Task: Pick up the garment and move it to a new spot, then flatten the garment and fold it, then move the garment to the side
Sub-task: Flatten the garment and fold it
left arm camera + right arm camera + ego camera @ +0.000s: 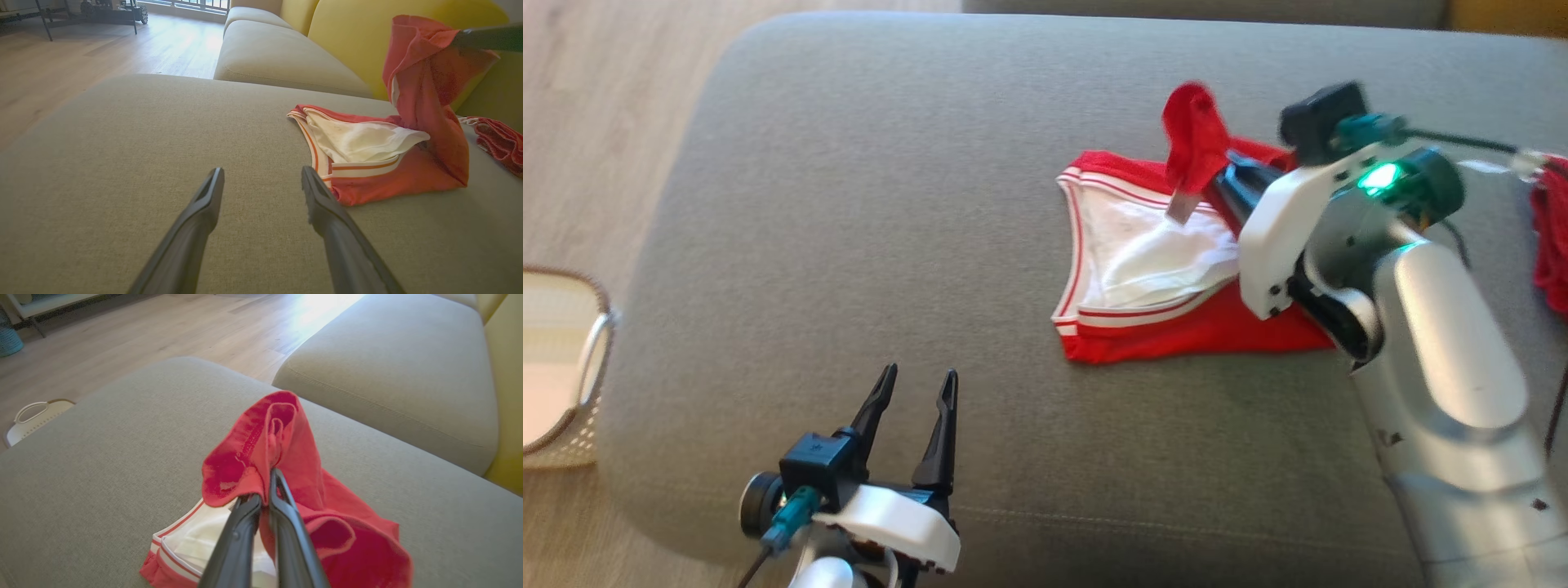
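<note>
Over sofa [849, 204], right gripper [266, 485] clamping garment [310, 469], left gripper [920, 372] open

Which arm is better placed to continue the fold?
Right. The right gripper is shut on a lifted edge of the garment; the left gripper hangs open over the cushion, apart from it.

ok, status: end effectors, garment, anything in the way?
Right end effector shut on garment, one corner raised, rest on the cushion. Left end effector open, apart from it. Second red cloth off to the right, not blocking.
</note>
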{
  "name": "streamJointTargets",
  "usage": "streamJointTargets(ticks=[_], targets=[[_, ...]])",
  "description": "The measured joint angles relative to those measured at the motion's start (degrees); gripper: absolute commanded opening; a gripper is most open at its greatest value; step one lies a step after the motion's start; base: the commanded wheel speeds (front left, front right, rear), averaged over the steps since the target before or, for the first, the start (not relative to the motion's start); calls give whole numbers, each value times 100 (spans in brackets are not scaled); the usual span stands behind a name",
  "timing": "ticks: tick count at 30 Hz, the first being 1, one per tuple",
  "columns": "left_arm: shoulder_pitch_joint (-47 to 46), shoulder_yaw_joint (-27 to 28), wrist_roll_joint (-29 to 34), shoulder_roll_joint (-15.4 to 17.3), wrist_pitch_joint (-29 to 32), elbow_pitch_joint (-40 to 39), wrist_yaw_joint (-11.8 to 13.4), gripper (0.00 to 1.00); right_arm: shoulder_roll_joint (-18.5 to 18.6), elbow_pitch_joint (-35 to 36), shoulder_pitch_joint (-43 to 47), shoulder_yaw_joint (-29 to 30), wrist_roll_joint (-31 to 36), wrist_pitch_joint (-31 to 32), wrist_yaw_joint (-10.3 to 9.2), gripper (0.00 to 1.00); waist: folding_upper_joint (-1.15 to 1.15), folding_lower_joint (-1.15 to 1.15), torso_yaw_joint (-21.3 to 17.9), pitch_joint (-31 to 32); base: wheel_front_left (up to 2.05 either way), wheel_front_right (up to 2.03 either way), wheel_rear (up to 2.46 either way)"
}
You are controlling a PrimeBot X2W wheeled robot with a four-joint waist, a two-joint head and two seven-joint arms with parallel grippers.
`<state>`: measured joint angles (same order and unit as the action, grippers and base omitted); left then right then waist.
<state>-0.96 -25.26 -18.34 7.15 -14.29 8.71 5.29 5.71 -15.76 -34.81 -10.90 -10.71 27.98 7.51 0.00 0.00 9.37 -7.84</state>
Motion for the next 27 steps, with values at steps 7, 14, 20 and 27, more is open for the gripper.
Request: streamJointTargets(ticks=[7, 14, 20, 27], targets=[[23, 29, 12, -70, 0, 27, -79, 100, -110, -944, -234, -107, 105, -268, 0, 0, 0, 0, 374, -28, 0, 0, 0], [71, 22, 64, -187, 0, 107, -162, 100, -159, -1683, -343, -350, -259, -651, 0, 0, 0, 0, 622, -39, 0, 0, 0], [71, 31, 113, -210, 0, 123, -183, 100, -160, -2197, -455, -619, -668, -1005, 0, 69, 0, 0, 700, -41, 0, 0, 0], [78, 159, 153, -237, 0, 145, -183, 100, -163, -2152, -579, -836, -1291, -1571, 0, 100, 0, 0, 597, -33, 0, 0, 0]])
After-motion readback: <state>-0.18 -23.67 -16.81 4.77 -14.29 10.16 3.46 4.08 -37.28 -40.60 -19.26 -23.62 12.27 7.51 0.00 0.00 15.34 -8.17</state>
